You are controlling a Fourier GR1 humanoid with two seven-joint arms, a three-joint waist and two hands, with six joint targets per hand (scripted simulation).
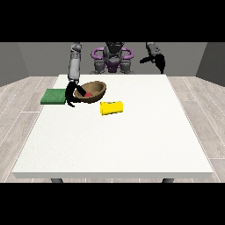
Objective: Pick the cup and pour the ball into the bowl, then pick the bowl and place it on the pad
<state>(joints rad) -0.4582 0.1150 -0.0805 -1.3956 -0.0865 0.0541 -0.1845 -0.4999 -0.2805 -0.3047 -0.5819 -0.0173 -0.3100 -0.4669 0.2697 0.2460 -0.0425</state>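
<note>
We are seeing wooden bowl (93, 91) tilting, red ball (88, 94) sitting inside, hand at view's left (70, 94) grasping its rim. Yellow cup (112, 107) lying sideways on white counter (132, 140) just beside bowl. Green pad (53, 96) lying left. Hand at view's right (158, 60) hanging raised, relaxed, holding nothing.

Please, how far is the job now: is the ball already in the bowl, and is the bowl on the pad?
Done: the red ball lies inside the brown bowl, and the yellow cup lies on its side on the table. In hand: the hand at the view's left is at the bowl's rim, and the bowl is tilted. Left: the bowl is not yet on the green pad.
</note>
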